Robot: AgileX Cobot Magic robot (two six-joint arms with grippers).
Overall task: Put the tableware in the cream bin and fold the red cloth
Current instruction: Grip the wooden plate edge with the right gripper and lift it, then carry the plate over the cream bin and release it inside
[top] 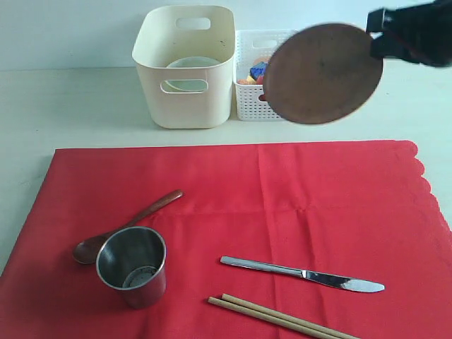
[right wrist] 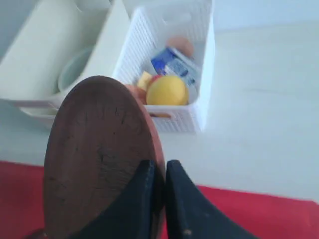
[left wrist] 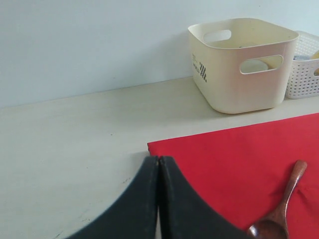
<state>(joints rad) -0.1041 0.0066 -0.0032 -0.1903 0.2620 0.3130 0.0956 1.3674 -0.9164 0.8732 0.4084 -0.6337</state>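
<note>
While the chopsticks [top: 282, 318], knife [top: 304, 274], steel cup [top: 133, 265] and spoon [top: 127, 226] lie on the near part of the red cloth [top: 282, 205], the step in hand is the wooden plate [top: 323, 73]. The right claw [right wrist: 159, 172] is clamped on the plate's rim. The plate is aloft and tilted, past the cloth's far edge and in front of the white basket [top: 247, 99] (toy food in there, not ours). The left claw [left wrist: 158, 164] is pressed together and empty, raised by the cloth's left edge.

Next move, likely: carry the plate left until it is over the cream bin [top: 183, 106], which stands just beside the basket with the bowl [top: 192, 63] already inside. The plate must clear both rims. It looks nearly as wide as the bin's mouth, so it should probably go in edge first. The air above the bin is open, bare tabletop [top: 70, 106] lies left of it, and the left arm is well apart.
</note>
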